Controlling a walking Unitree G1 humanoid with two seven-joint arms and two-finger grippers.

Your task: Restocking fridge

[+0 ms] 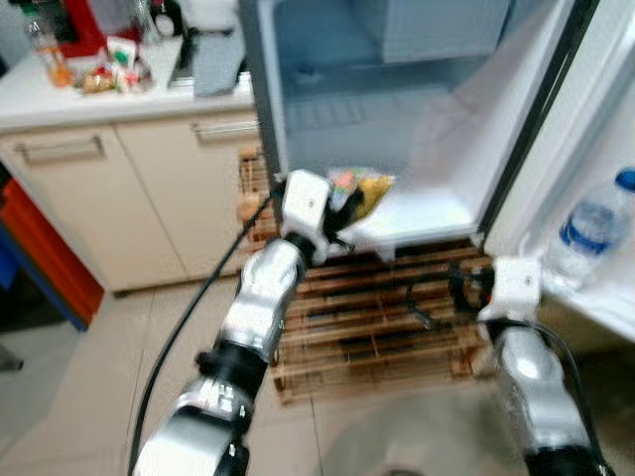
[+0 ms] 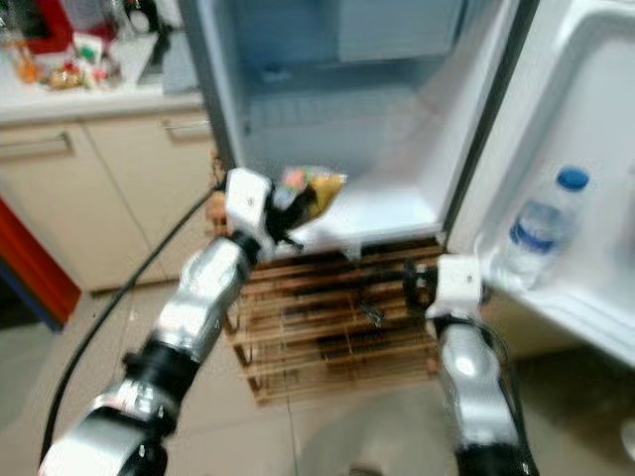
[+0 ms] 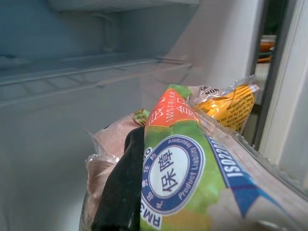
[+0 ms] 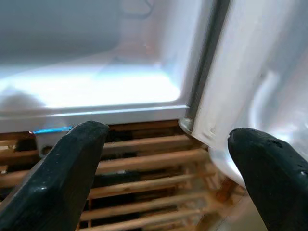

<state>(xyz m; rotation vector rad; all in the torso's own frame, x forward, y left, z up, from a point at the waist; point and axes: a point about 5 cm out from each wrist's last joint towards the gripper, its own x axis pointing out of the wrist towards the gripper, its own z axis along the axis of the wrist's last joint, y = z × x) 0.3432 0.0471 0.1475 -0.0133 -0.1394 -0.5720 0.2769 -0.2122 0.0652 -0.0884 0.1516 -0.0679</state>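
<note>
- Left gripper (image 1: 342, 203): jaws clenched on food packets (image 3: 192, 159), held at the fridge (image 1: 417, 119) threshold, above its lowest floor.
- Right gripper (image 4: 168, 168): jaws spread, empty, low beside the wooden pallet (image 1: 397, 317).
- Water bottle (image 1: 595, 228): stocked in the door shelf.
- Progress: packets not yet placed; release remains.

Wooden slatted pallet (image 1: 377, 317) sat on the tiled floor (image 1: 89, 387), beige cabinets (image 1: 129, 198) alongside, cluttered white countertop (image 1: 60, 94) above.
</note>
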